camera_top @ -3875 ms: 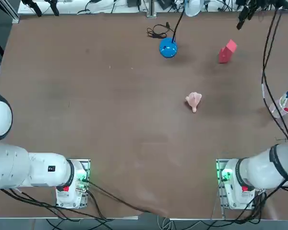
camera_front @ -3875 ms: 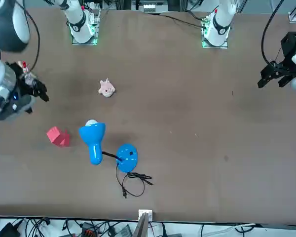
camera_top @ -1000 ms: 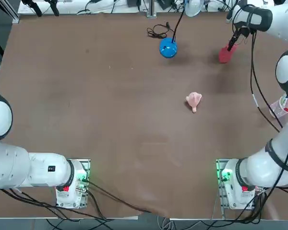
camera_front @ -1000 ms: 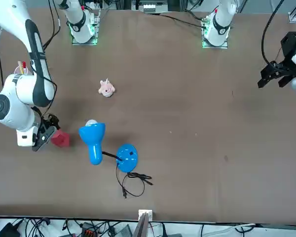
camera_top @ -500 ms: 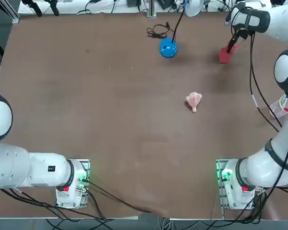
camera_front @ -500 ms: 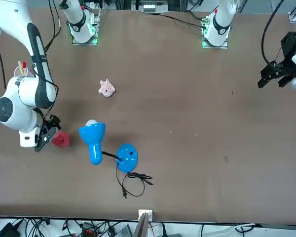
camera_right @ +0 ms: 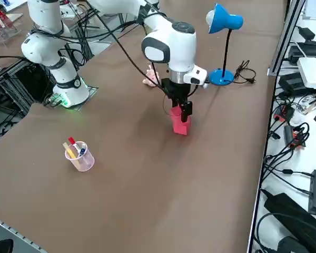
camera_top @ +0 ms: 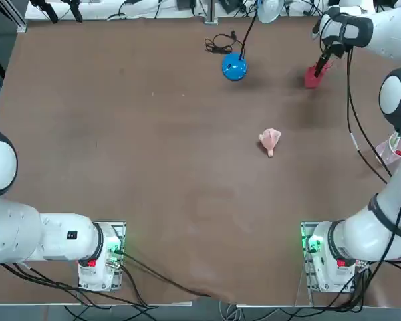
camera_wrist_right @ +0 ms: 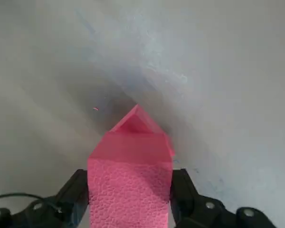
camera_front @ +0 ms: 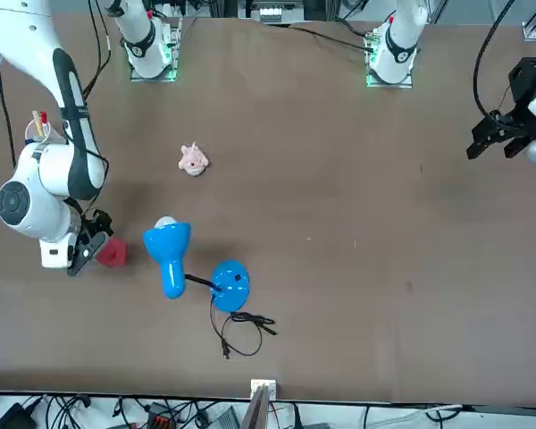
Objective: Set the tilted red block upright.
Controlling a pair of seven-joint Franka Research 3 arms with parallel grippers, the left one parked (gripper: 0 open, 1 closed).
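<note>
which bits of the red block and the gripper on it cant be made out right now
- Red block's upper part, right side view: behind the right gripper.
- Its lower end, right wrist view: cut off by the picture's edge.
- Block's side faces between the fingers, right wrist view: turned from the camera.

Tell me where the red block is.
The red block sits in the top view's upper right, between the claw's two fingers, to the right of the blue lamp's base.
</note>
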